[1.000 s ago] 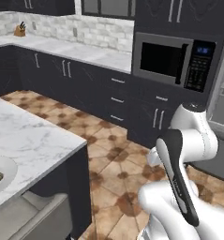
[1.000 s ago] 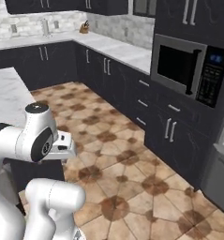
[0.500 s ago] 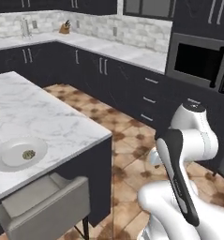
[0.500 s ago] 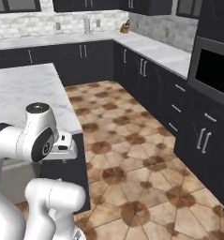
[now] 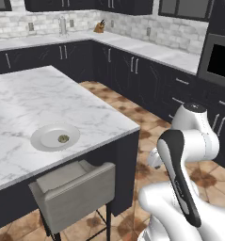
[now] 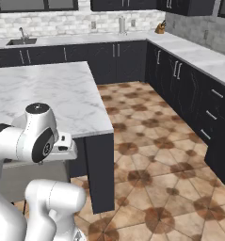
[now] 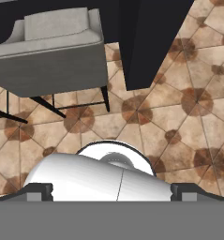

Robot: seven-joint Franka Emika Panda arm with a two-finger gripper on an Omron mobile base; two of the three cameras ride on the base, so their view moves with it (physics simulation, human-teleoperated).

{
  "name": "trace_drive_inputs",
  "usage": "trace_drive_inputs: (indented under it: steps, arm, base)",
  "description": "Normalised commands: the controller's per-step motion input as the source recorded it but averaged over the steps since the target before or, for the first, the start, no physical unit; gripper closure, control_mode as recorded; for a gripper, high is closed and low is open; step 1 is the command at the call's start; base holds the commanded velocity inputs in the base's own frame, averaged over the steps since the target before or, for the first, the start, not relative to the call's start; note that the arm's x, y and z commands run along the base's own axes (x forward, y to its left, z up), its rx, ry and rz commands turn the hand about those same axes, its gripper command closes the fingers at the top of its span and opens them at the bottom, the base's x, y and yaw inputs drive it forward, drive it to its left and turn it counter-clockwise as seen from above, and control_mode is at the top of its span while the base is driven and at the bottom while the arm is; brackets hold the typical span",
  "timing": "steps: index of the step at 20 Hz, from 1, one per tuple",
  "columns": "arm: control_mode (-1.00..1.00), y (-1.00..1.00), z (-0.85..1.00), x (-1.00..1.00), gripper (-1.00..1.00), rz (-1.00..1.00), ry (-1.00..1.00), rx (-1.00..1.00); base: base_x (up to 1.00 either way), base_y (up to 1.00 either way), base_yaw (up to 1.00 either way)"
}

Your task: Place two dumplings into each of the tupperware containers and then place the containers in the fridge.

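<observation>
Glossy grey-veined white marble island top [image 5: 34,99], smooth round white ceramic plate [image 5: 44,142], matt grey cloth-covered stool [image 7: 57,51], brown patterned stone-look tile floor [image 6: 156,160], dark smooth cabinet fronts [image 6: 118,59].

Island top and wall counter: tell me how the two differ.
The island top stands free in the room's middle; the wall counter runs along the walls in an L. The island top carries a plate with one dumpling; the wall counter carries a knife block. A grey stool tucks under the island top; cabinets fill the space under the wall counter. Both are white marble over dark fronts.
</observation>
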Motion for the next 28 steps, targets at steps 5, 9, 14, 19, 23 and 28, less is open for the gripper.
trace_drive_inputs:
  steps: [5,9,14,19,23,28]
  arm:
    - [1.00,0.00,0.00,0.00,-1.00,0.00,0.00,0.00]
    - [1.00,0.00,0.00,0.00,-1.00,0.00,0.00,0.00]
    - [1.00,0.00,0.00,0.00,-1.00,0.00,0.00,0.00]
    - [1.00,0.00,0.00,0.00,-1.00,0.00,0.00,0.00]
    - [-1.00,0.21,0.00,0.30,-1.00,0.22,0.03,0.00]
    - [-1.00,0.40,0.00,0.65,-1.00,0.28,0.00,0.00]
  base:
    - [0.09,0.39,0.21]
    - [0.20,0.40,0.28]
    - [0.35,0.29,0.23]
    - [0.42,0.16,0.21]
    - [0.09,0.06,0.07]
    - [0.00,0.00,0.00]
